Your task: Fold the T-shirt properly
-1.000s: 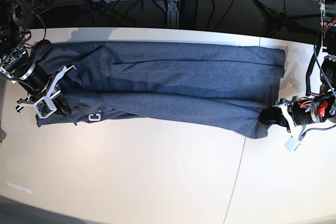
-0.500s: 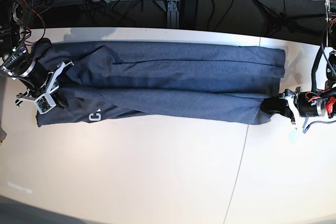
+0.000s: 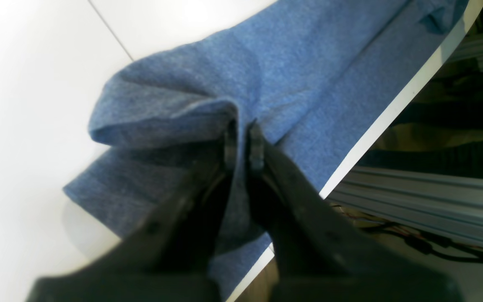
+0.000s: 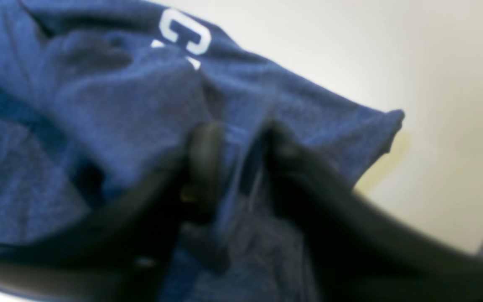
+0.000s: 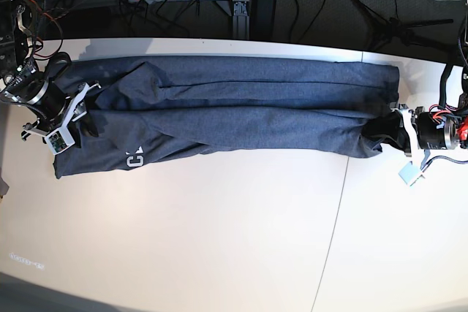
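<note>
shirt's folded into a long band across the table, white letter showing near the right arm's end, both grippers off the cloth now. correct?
Not quite: the left gripper is not off the cloth. In the left wrist view its jaws are pinched shut on a fold of the T-shirt. The rest holds: the shirt lies as a long band across the table, and the white letter shows at the right arm's end.

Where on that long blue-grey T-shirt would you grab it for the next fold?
Probably at its two short ends. The blue-grey cotton T-shirt lies as a long band across the white table, so pinching each end's edge from outside lets it lift evenly.
</note>
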Motion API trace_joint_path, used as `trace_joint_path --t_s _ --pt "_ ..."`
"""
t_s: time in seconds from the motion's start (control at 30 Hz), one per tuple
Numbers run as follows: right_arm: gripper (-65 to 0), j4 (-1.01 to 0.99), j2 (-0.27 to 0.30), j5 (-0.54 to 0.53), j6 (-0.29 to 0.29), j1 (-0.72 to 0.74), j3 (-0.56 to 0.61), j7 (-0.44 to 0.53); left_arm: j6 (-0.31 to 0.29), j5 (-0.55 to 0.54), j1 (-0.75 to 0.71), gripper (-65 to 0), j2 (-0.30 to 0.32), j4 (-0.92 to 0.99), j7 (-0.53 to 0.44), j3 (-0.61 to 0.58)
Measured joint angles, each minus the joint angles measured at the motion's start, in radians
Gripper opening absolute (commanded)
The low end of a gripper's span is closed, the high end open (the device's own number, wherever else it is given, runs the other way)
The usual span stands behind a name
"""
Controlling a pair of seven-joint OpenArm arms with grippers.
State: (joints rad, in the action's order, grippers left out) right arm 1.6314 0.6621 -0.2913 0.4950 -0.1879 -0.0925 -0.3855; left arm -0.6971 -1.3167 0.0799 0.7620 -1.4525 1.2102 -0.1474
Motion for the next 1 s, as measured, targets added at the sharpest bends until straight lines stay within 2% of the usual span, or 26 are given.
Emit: trace_joint_path --t_s 0.03,0.1,0.13,0.17,0.4,0.67,0.77,0.8,0.83,0.87,0.9,0.93,1.0 --pt "-29.9 0.000 0.000 0.000 0.000 0.000 0.000 0.004 0.000 0.010 0.000 -52.7 0.000 0.000 -0.010 0.000" --pt "-28.8 0.000 0.000 0.000 -0.001 0.000 0.000 0.026 0.000 0.039 0.000 -40.7 0.000 0.000 -0.034 0.000" --pt "-28.8 0.000 0.000 -0.003 -0.001 0.002 0.000 0.029 0.000 0.044 0.000 -36.9 0.000 0.000 -0.034 0.000" --pt "-28.8 0.000 0.000 -0.021 -0.001 0.003 0.000 0.029 0.000 0.052 0.000 -35.8 0.000 0.000 -0.034 0.000" --pt "-28.8 0.001 -0.006 -0.121 -0.001 0.049 0.000 0.026 0.000 0.077 -0.003 -35.8 -0.001 0.000 -0.033 0.029" --pt "-28.8 0.001 -0.068 -0.149 0.000 0.069 0.000 0.023 0.000 0.015 -0.099 -35.8 0.000 0.000 -0.044 0.332" --pt "-29.1 0.001 -0.090 -0.150 0.000 0.069 0.000 0.024 0.000 -0.010 -0.137 -35.8 0.000 0.000 -0.039 0.370" --pt "-30.7 0.001 -0.098 -0.150 -0.001 0.069 0.000 0.025 0.000 -0.013 -0.151 -35.8 0.000 0.000 -0.039 0.369" --pt "-36.6 0.001 -0.101 -0.150 0.000 0.069 0.000 0.025 0.000 -0.013 -0.164 -35.8 -0.005 0.000 -0.037 0.369" --pt "-46.5 0.001 -0.107 -0.151 -0.001 0.069 0.000 0.022 0.000 -0.013 -0.176 -35.8 -0.013 0.000 -0.037 0.368" --pt "-59.3 0.000 -0.113 -0.146 -0.001 0.069 0.000 0.022 0.000 -0.013 -0.187 -35.8 -0.018 0.000 -0.040 0.368" --pt "-65.0 0.000 -0.118 -0.146 -0.001 0.069 0.000 0.021 0.000 -0.012 -0.193 -35.7 -0.025 0.000 -0.039 0.367" --pt "-65.0 0.000 -0.131 -0.117 0.000 0.069 0.000 0.022 0.000 -0.012 -0.198 -32.8 -0.036 0.000 -0.040 0.367"
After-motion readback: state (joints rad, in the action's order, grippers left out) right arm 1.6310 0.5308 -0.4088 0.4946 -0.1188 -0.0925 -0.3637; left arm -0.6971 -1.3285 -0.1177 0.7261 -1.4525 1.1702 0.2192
